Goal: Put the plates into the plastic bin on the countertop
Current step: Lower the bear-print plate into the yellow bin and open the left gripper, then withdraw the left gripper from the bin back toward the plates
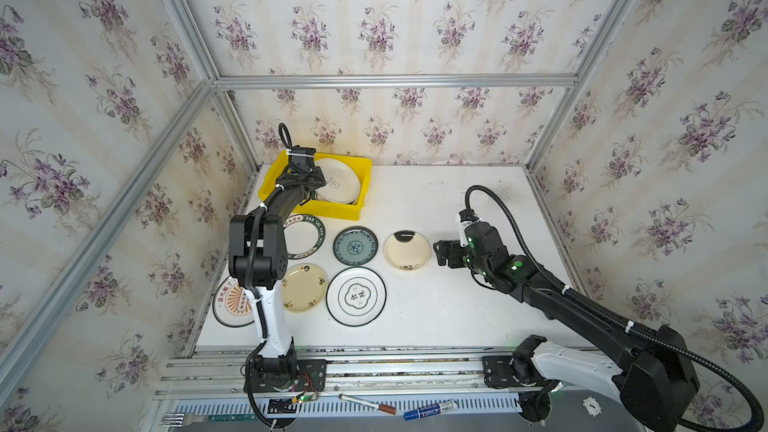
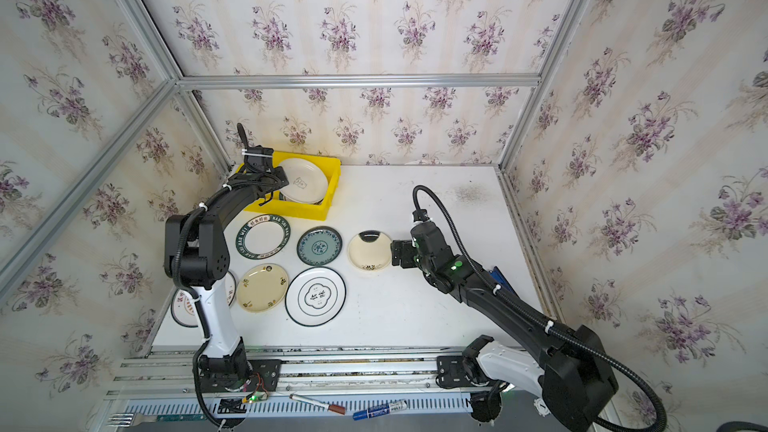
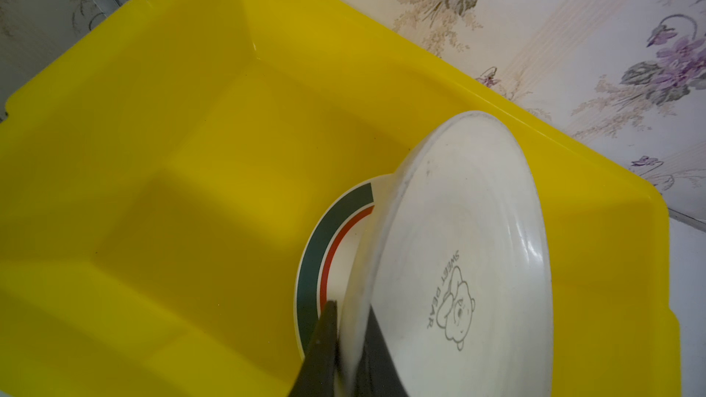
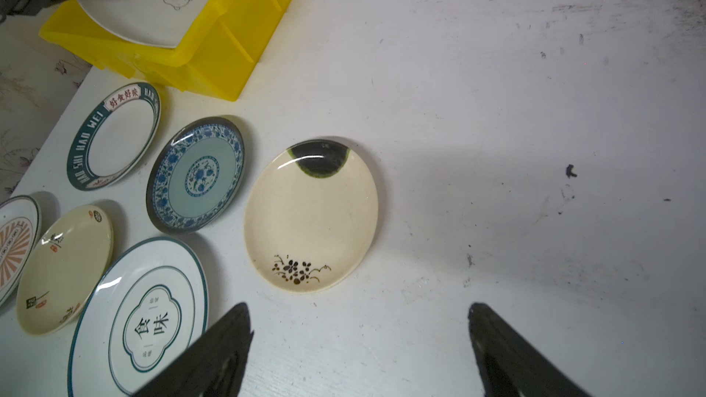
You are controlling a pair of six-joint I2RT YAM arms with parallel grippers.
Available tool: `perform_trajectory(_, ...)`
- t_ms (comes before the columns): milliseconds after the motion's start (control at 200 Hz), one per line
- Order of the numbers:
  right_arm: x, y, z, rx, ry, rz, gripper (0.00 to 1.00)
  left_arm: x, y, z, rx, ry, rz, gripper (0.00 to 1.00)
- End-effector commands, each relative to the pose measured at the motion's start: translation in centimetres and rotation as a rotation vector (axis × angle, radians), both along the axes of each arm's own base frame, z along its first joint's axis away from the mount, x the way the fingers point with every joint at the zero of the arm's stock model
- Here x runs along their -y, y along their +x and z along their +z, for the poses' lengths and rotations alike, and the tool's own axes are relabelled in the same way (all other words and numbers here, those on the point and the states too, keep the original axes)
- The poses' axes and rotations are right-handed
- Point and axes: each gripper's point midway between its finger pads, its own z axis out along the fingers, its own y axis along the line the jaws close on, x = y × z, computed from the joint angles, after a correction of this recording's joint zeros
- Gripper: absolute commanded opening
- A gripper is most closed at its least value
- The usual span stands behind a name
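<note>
Looking down in both top views, you find the left gripper [image 1: 309,182] over the yellow bin [image 1: 358,205]. The bear plate [image 1: 337,181] is just ahead of it, tilted above the bin's floor. The right gripper [image 1: 441,253] hangs low over the table [image 1: 449,313]. The cream plate [image 1: 406,250] lies flat just in front of its fingers. From up here you cannot tell whether they touch.

In the left wrist view, the left gripper [image 3: 349,315] stands narrow. It has one finger on each side of the bear plate [image 3: 458,242], pinching its rim. The plate slopes down and away from the fingers. Under it a striped plate [image 3: 317,261] with green and red bands lies flat on the floor of the yellow bin [image 3: 191,147].

In the right wrist view, the right gripper [image 4: 359,307] is spread wide and holds nothing. The cream plate [image 4: 311,215] sits ahead of the fingers, clear of both tips. The teal plate [image 4: 196,173] lies just beyond it. The yellow bin [image 4: 229,51] stands farther off, well apart from this gripper.
</note>
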Motion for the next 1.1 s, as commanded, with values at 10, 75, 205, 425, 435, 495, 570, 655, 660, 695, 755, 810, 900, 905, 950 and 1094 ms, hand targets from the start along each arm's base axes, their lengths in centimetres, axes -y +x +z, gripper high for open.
perform_trajectory(10, -0.1, 1.0, 1.4, 0.04, 0.03, -0.003, 0.91, 0.3, -0.1, 0.2, -0.019, 0.006, -0.024, 0.4)
perform_trajectory(75, 1.1, 1.7, 1.3, 0.044, 0.042, -0.044, 0.91, 0.7, -0.2, 0.2, -0.021, 0.001, -0.055, 0.52)
perform_trajectory(205, 2.1, 2.0, 0.5, 0.028, 0.059, -0.082, 0.91, 1.1, -0.3, 0.3, -0.023, 0.006, -0.082, 0.69)
perform_trajectory(425, 3.0, 2.1, -0.1, 0.013, 0.076, -0.106, 0.91, 1.4, -1.2, 2.2, 0.001, 0.01, -0.063, 1.0)
perform_trajectory(435, 3.0, 2.1, 0.0, 0.013, 0.076, -0.107, 0.91, 1.4, -1.2, 2.2, 0.001, 0.009, -0.063, 1.0)
perform_trajectory(495, 3.1, 2.1, 0.0, 0.014, 0.078, -0.108, 0.91, 1.5, -1.6, 3.1, 0.013, 0.002, -0.061, 1.0)
perform_trajectory(570, 3.2, 2.1, 0.0, 0.012, 0.082, -0.113, 0.91, 1.8, -2.2, 3.9, 0.023, -0.007, -0.064, 1.0)
perform_trajectory(655, 3.1, 2.0, 0.0, 0.01, 0.092, -0.112, 0.91, 1.9, -3.0, 4.8, 0.035, -0.011, -0.06, 1.0)
perform_trajectory(660, 3.1, 2.0, 0.0, 0.01, 0.092, -0.112, 0.91, 1.9, -3.0, 4.8, 0.035, -0.012, -0.06, 1.0)
perform_trajectory(695, 3.1, 2.0, 0.0, 0.007, 0.099, -0.114, 0.91, 2.0, -3.4, 5.1, 0.04, -0.014, -0.059, 1.0)
perform_trajectory(755, 3.0, 1.8, 0.0, 0.004, 0.109, -0.108, 0.91, 2.2, -4.0, 5.7, 0.048, -0.021, -0.063, 1.0)
perform_trajectory(810, 2.9, 1.7, -0.1, -0.007, 0.123, -0.103, 0.91, 2.3, -4.7, 6.2, 0.056, -0.025, -0.067, 1.0)
perform_trajectory(900, 2.7, 1.3, -0.6, -0.037, 0.148, -0.099, 0.91, 2.6, -6.0, 7.3, 0.072, -0.033, -0.071, 1.0)
perform_trajectory(905, 2.7, 1.3, -0.7, -0.039, 0.15, -0.1, 0.91, 2.6, -6.0, 7.4, 0.074, -0.033, -0.072, 1.0)
perform_trajectory(950, 2.7, 1.1, -0.9, -0.051, 0.163, -0.1, 0.91, 3.0, -6.7, 7.9, 0.083, -0.035, -0.079, 1.0)
perform_trajectory(1094, 2.7, 0.5, -0.6, -0.057, 0.184, -0.098, 0.91, 3.7, -9.2, 9.1, 0.104, -0.014, -0.091, 1.0)
